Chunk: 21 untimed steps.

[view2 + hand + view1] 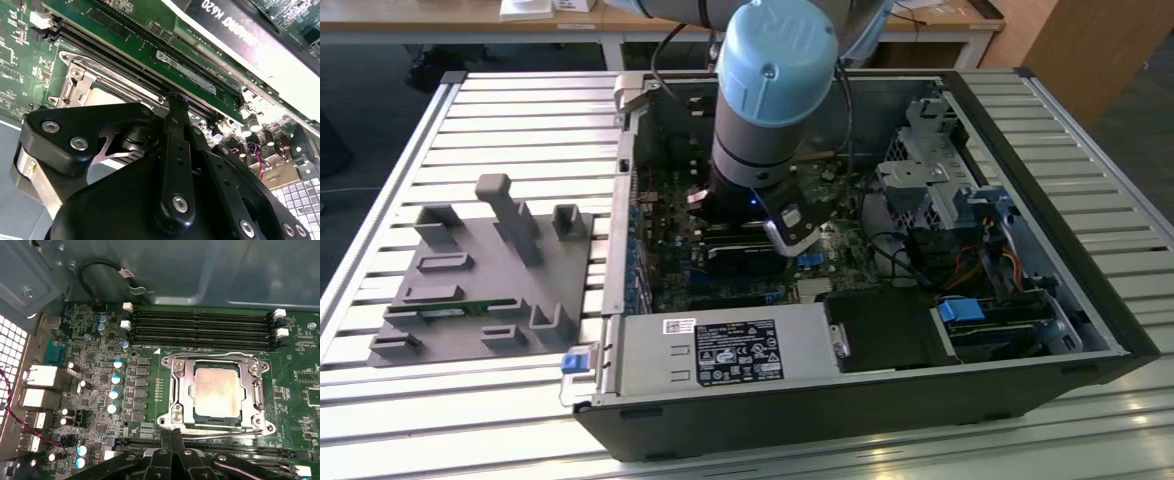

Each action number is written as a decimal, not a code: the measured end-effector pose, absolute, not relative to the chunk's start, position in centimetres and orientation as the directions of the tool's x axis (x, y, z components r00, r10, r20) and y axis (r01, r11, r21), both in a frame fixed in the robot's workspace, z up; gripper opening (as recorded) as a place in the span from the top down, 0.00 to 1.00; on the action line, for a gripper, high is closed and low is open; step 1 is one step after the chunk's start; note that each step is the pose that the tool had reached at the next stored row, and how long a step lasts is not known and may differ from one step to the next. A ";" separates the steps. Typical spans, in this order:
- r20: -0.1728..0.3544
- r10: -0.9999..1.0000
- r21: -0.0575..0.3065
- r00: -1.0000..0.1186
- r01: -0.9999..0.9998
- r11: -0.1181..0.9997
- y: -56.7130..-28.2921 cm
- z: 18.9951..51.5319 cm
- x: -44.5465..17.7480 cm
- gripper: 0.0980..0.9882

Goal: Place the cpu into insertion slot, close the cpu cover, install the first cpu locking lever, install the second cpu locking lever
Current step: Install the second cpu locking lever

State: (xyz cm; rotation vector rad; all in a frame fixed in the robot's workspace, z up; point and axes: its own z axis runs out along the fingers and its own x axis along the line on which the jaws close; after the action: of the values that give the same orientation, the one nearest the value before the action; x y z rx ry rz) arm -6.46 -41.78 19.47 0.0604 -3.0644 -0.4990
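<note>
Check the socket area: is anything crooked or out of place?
Nothing stands out. The cpu sits flat and square in the insertion slot, with the cpu cover lying over it.

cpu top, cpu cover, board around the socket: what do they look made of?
The cpu top looks like brushed metal, silvery-beige, with a matte sheen. The cpu cover seems to be thin stamped steel, bright and reflective at its edges. The circuit board looks like green lacquered laminate, probably fibreglass; its surface carries fine traces and soldered parts.
</note>
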 end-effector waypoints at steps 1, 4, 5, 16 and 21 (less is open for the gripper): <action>0.029 -0.044 0.319 -0.999 -0.033 0.947 -41.8 19.4 -6.5 0.99; 0.029 -0.045 0.323 -0.999 -0.033 0.946 -41.8 19.3 -6.6 0.99; 0.029 -0.045 0.325 -0.999 -0.033 0.945 -41.8 19.2 -6.6 0.99; 0.028 -0.045 0.349 -0.999 -0.032 0.936 -41.6 18.7 -6.9 0.99; 0.028 -0.045 0.354 -0.999 -0.033 0.935 -41.2 18.6 -7.0 0.99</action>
State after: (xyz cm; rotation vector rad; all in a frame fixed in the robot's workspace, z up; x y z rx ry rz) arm -6.98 -41.20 18.56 0.0615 -3.0551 -0.5581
